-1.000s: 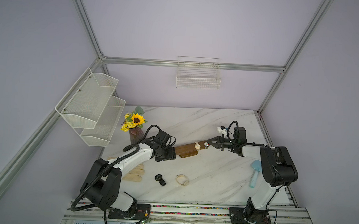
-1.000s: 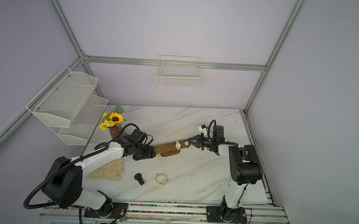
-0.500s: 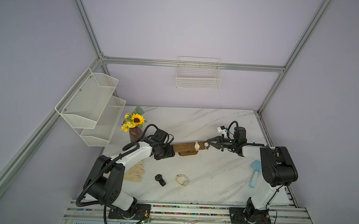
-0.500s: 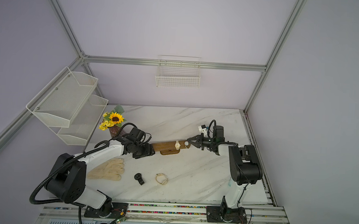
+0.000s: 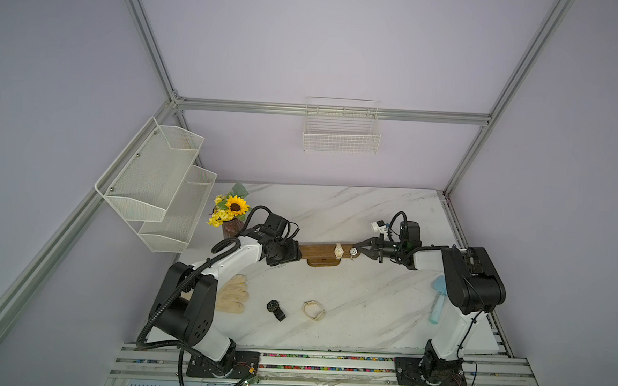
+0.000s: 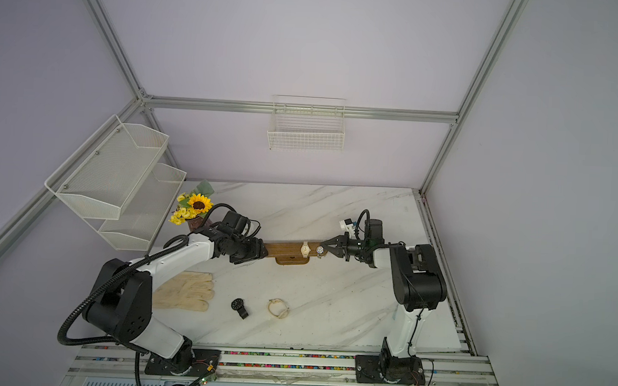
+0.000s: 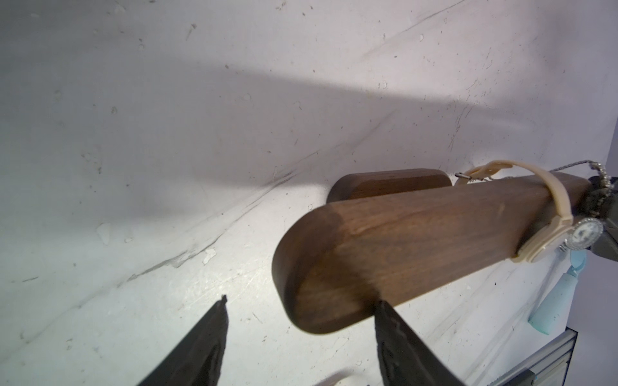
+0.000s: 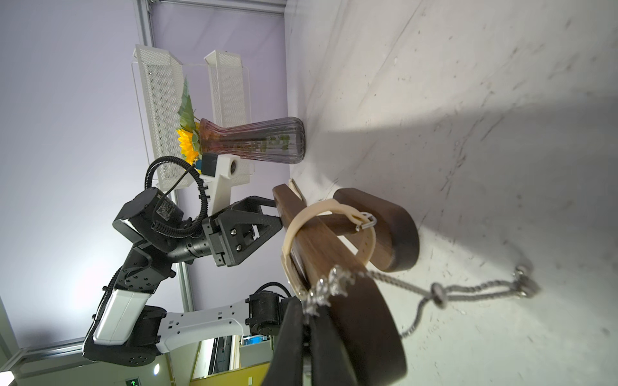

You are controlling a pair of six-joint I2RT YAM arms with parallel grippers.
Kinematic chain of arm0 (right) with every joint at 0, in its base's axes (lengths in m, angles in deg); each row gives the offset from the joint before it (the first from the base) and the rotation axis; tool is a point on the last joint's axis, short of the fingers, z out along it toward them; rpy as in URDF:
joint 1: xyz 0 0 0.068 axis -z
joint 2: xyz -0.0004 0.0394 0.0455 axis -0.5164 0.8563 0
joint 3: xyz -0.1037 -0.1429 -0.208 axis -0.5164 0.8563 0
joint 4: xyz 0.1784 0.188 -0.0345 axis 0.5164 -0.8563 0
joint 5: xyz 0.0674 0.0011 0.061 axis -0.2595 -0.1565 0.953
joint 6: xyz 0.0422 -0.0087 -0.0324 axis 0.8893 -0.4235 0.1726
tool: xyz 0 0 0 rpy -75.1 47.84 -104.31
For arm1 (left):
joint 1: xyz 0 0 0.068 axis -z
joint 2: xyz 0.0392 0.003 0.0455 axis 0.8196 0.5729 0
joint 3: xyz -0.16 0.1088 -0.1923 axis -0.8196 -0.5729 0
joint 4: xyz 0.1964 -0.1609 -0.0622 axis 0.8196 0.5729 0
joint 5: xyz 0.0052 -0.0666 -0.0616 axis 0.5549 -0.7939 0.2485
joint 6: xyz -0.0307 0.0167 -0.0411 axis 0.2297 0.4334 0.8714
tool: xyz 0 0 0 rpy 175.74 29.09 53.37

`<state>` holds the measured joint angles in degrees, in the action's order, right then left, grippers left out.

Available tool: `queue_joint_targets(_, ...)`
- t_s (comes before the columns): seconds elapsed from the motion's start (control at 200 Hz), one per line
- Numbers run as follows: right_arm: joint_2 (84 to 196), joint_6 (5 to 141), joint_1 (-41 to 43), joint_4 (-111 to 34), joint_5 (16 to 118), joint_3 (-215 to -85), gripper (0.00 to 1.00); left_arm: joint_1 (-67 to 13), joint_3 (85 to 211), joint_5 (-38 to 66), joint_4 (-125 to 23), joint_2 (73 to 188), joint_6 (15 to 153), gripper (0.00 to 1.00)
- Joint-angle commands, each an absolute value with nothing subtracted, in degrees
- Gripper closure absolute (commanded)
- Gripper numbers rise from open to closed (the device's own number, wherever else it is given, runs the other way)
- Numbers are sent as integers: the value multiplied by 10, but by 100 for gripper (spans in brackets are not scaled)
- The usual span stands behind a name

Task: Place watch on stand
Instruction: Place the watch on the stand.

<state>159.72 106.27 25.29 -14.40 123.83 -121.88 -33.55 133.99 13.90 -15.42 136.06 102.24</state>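
While the stand [image 5: 317,251] sits upright on the bench [image 5: 367,298], I see my left hand [image 5: 298,253] at the bar's left end with its jaws wide. One finger [image 7: 401,344] is right by the wood and the other is well clear. My right hand [image 5: 359,249] is pinched tight on the silver watch [image 5: 353,251] at the bar's right end, the chain trailing toward the bench. Just beside it, a beige watch [image 5: 338,251] is strapped around the bar.
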Motion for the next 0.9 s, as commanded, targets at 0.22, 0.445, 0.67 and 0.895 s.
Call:
queue_joint_targets(0.22, 1607, 1070, 238, -137, 1253, -1237, 100, -346, 1382, 136, -156, 1379, 1001, 32)
queue_joint_targets(0.445, 1603, 1016, 229, -225, 1246, -1267, 100, -348, 1404, 134, -156, 1403, 995, 32)
queue_joint_targets(0.67, 1626, 942, 230, -339, 1248, -1324, 100, -351, 1417, 132, -156, 1414, 988, 32)
queue_joint_targets(0.895, 1650, 793, 229, -538, 1220, -1399, 100, -355, 1418, 126, -156, 1421, 982, 32)
